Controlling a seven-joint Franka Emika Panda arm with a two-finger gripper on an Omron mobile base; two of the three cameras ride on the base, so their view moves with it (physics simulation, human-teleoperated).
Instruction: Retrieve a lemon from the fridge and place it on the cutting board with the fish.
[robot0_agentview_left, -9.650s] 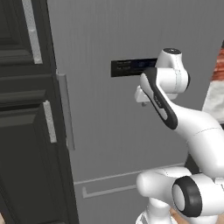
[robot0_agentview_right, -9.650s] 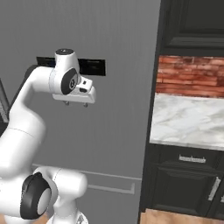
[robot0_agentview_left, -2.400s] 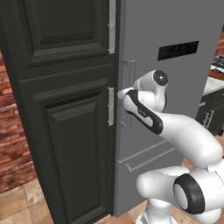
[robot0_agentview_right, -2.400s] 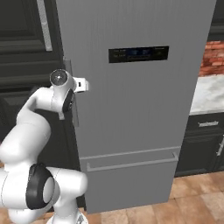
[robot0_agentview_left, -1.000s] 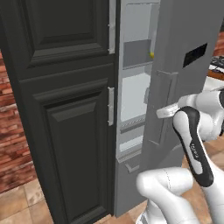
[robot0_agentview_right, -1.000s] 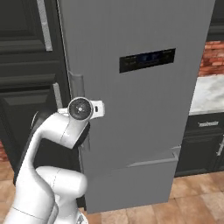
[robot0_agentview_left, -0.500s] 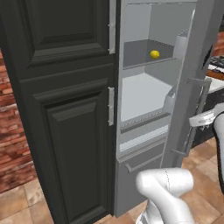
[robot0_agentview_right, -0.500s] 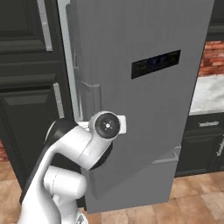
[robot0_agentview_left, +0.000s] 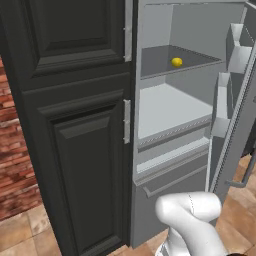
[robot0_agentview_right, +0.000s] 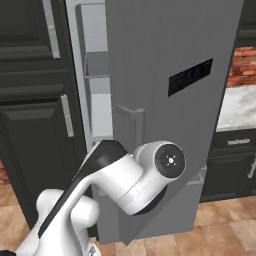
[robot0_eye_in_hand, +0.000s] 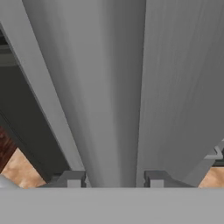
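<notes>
The lemon (robot0_agentview_left: 176, 62) sits toward the front of the upper shelf inside the fridge (robot0_agentview_left: 170, 150), whose door (robot0_agentview_right: 165, 100) stands swung open, while the gripper (robot0_eye_in_hand: 113, 178) has its two fingertips (robot0_eye_in_hand: 72, 178) on either side of the door's long grey handle (robot0_eye_in_hand: 114, 96), whether gripped or loosened I cannot tell.

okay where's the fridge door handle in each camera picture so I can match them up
Left base view: the fridge door handle hangs at the right edge, low, on the swung-open door's outer face.
Right base view: it runs down the door front, left of centre, just above the arm's wrist.
Hand view: the broad grey bar up the middle, between the two fingers.
Shared landmark: the open fridge door.
</notes>
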